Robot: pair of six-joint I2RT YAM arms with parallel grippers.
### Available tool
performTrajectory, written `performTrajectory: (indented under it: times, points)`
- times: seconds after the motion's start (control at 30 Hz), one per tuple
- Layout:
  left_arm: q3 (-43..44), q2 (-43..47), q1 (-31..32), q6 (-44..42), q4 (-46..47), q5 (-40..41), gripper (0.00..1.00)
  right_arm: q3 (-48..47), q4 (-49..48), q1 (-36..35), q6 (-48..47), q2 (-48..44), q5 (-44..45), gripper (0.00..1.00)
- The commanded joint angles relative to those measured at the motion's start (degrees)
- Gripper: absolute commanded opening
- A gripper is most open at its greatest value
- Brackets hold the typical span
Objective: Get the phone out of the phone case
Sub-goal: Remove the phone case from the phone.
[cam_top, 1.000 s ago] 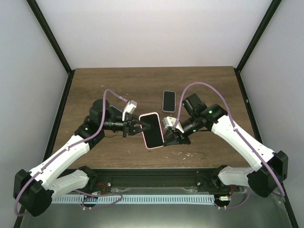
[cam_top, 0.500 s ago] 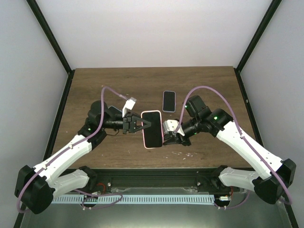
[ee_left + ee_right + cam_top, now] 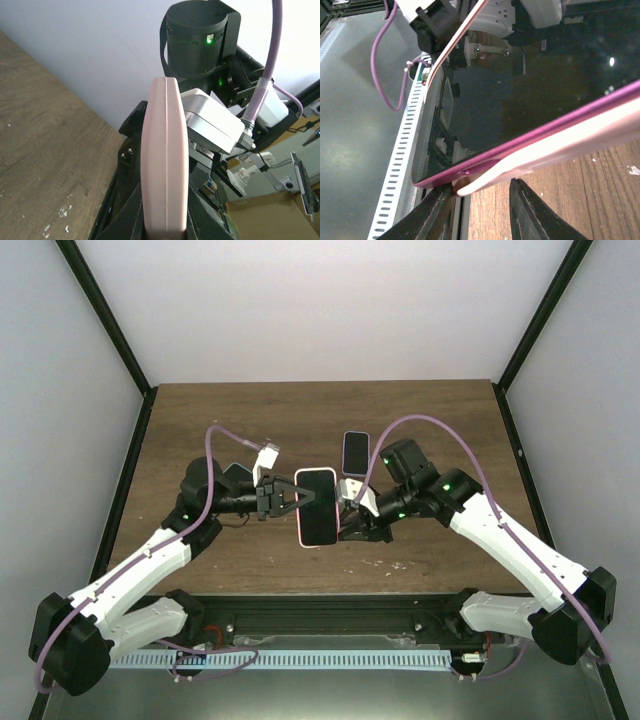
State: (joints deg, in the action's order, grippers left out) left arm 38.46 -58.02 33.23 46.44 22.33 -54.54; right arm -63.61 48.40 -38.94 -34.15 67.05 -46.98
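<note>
The phone [image 3: 318, 506], dark screen up, sits in a pink case [image 3: 301, 520] and is held above the table between both arms. My left gripper [image 3: 293, 496] is shut on the case's left edge; in the left wrist view the pink case edge [image 3: 165, 160] stands clamped between my fingers [image 3: 117, 220]. My right gripper [image 3: 347, 517] is at the right edge. In the right wrist view the pink case lip [image 3: 580, 145] is peeled away from the phone's magenta side [image 3: 545, 131], and my right gripper [image 3: 480, 200] has its jaws apart around that lip.
A second phone [image 3: 355, 452] lies flat on the wooden table [image 3: 200, 430] just behind the right gripper. The right arm's wrist and white camera box [image 3: 212, 125] fill the left wrist view. A slotted rail [image 3: 330, 658] runs along the near edge.
Both arms carried the phone slightly toward the far side. The right gripper slid from the phone's near right corner up along its right edge. The left gripper kept its hold.
</note>
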Motion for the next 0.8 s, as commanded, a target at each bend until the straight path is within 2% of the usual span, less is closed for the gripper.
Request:
performTrajectory:
  times: [0.0, 0.4, 0.67, 0.77]
  points:
    - [-1.18, -0.96, 3.55, 1.73, 2.38, -3.47, 0.00, -2.67, -21.47, 0.01, 11.05, 0.50, 3.66, 0.37]
    - [-3.88, -3.43, 4.80, 0.05, 3.64, -3.29, 0.00, -5.58, -28.58, 4.59, 24.83, -0.16, -1.76, 0.45]
    - [-5.26, -5.93, 5.37, 1.08, 8.00, -3.69, 0.00, -6.08, -33.40, 7.08, 31.78, 0.78, -8.53, 0.49]
    - [-5.30, -7.80, 6.20, 1.10, 8.87, -3.61, 0.00, -6.17, -34.58, 7.12, 32.00, 1.34, -14.89, 0.49]
